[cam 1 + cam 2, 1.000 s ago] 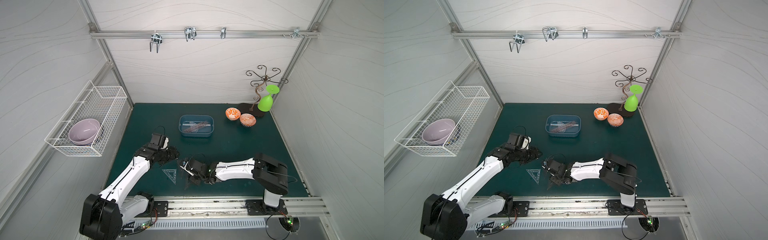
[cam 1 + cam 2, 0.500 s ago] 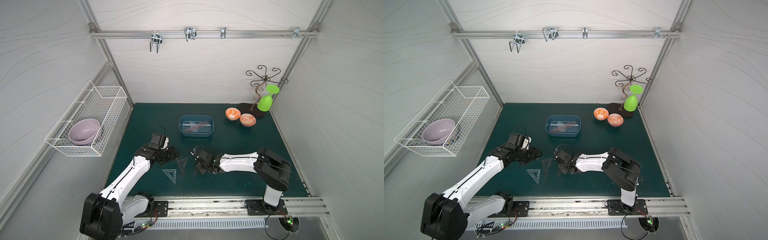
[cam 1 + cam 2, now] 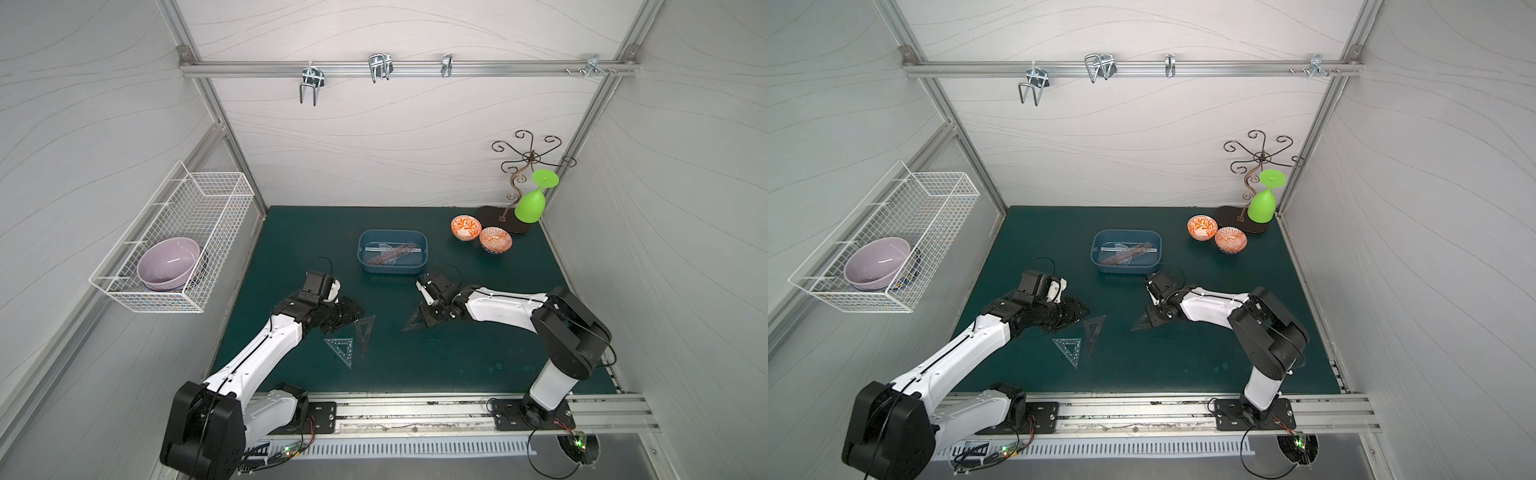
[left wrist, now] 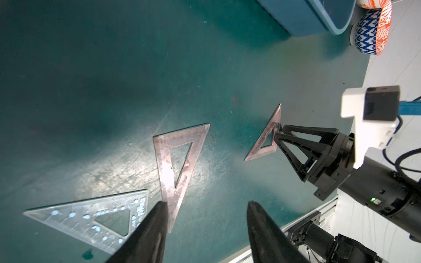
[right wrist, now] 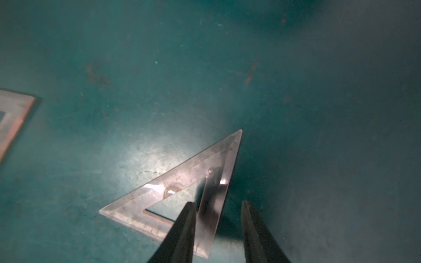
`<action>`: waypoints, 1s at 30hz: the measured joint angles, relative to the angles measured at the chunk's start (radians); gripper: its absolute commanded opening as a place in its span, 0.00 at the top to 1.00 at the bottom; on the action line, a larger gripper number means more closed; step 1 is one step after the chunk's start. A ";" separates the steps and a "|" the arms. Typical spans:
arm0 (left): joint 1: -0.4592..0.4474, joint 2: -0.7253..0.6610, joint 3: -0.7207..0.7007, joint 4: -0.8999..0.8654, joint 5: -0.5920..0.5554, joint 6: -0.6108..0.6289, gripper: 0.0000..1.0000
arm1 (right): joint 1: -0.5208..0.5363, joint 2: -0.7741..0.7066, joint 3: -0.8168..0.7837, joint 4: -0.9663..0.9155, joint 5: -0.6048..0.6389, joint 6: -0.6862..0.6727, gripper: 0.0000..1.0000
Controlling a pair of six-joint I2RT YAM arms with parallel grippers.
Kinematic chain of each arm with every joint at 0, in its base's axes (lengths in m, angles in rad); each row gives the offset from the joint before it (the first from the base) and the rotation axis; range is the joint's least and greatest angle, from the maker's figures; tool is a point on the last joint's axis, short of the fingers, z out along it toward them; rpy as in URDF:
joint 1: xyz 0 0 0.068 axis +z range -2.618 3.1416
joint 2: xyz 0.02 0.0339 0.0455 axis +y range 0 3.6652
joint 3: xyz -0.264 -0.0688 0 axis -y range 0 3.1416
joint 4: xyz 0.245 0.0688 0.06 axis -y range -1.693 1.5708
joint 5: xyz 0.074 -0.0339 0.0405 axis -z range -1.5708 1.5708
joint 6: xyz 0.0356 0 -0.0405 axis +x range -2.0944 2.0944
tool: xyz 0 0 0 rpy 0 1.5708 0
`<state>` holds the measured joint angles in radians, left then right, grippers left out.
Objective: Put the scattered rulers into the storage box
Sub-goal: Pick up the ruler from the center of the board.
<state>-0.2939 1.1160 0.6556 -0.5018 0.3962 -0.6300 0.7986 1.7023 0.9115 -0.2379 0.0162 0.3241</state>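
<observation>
Right gripper [image 5: 218, 202] astride a small smoky triangle [image 5: 196, 168] — jaws partly apart, not clamped.
One leg of that triangle runs between the black fingers, with a clear gap on one side. Its gripper-side edge looks raised off the green mat [image 3: 457, 353], near the storage box [image 3: 392, 269], which holds several rulers [image 3: 392, 253]. Left gripper [image 4: 206, 202], jaws wide and empty, hovers over the narrow tip of a long smoky triangle [image 4: 165, 164], a bluish triangle [image 4: 68, 216] just beside it — both flat on the mat, apart from the box.
</observation>
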 measured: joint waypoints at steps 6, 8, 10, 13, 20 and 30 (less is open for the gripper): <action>-0.049 0.032 -0.016 0.049 0.028 -0.028 0.44 | -0.054 -0.032 -0.060 0.061 -0.155 0.057 0.65; -0.063 0.047 -0.016 0.071 0.042 -0.034 0.44 | -0.063 -0.035 -0.076 0.083 -0.203 0.082 0.66; -0.071 0.065 -0.016 0.087 0.054 -0.037 0.44 | -0.069 -0.035 -0.086 0.104 -0.244 0.105 0.67; -0.082 0.086 -0.016 0.106 0.068 -0.043 0.45 | -0.074 -0.035 -0.103 0.132 -0.306 0.135 0.68; -0.105 0.117 -0.016 0.151 0.076 -0.064 0.49 | -0.101 -0.032 -0.143 0.196 -0.417 0.192 0.71; -0.159 0.212 -0.015 0.247 0.095 -0.097 0.64 | -0.204 -0.090 -0.226 0.286 -0.494 0.220 0.87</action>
<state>-0.4534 1.3277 0.6403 -0.2550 0.4911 -0.7273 0.5949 1.6127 0.6853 0.0486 -0.4782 0.5438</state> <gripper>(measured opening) 0.374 0.142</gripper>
